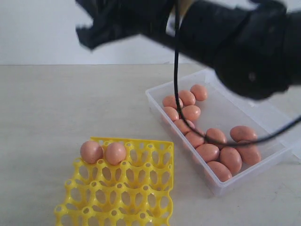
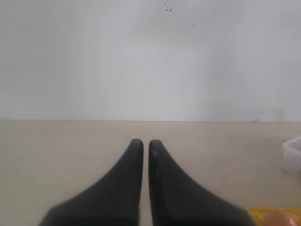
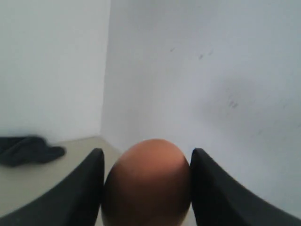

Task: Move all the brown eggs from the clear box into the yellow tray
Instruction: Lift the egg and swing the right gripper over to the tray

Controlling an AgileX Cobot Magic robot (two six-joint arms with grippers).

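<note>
My right gripper point(image 3: 146, 151) is shut on a brown egg point(image 3: 148, 186), which fills the gap between its two black fingers and is raised toward the white wall. In the exterior view the right arm point(image 1: 225, 42) crosses the top as a blurred black mass, high over the table; the held egg is hidden there. The clear box point(image 1: 155, 96) on the right holds several brown eggs point(image 1: 207, 152). Two eggs point(image 1: 91, 151) point(image 1: 115, 153) sit side by side in the back row of the yellow tray point(image 1: 141, 197). My left gripper point(image 2: 142, 142) is shut and empty, well above bare table.
The tray stands at the table's front left, the box to its right. A black cable point(image 1: 176, 70) hangs across the box. The dark shape in the right wrist view is my left gripper. The left wrist view catches a box corner point(image 2: 294, 155) and a tray edge point(image 2: 261, 214).
</note>
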